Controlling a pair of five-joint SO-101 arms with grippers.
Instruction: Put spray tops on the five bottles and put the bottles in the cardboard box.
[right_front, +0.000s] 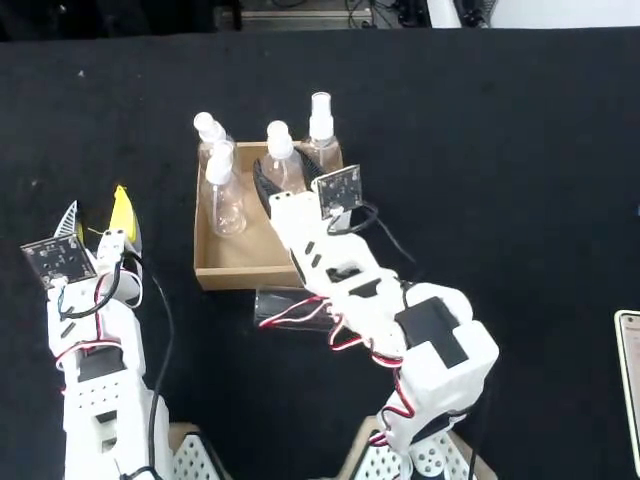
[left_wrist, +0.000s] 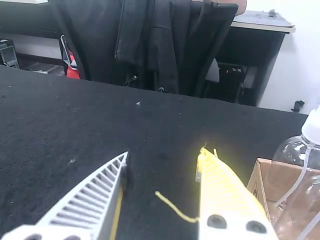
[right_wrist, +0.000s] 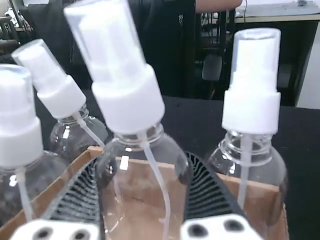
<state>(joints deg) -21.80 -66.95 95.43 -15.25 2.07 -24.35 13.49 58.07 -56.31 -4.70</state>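
1. While the right claw (right_wrist: 145, 162) is pinching a capped bottle (right_wrist: 122, 90) inside the cardboard box (right_front: 245, 255), three other bottles (right_front: 225, 195) are standing around it, all capped.
2. Just outside the box, a fifth bottle (right_front: 283, 303) is lying on the counter (right_front: 500, 150).
3. The left claw (left_wrist: 164, 155) is hanging spread over the counter, holding nothing.

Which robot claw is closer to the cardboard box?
The right one. The right claw is over the cardboard box, holding a bottle there. The left claw sits open over the black table, off to the box's side, not touching it.
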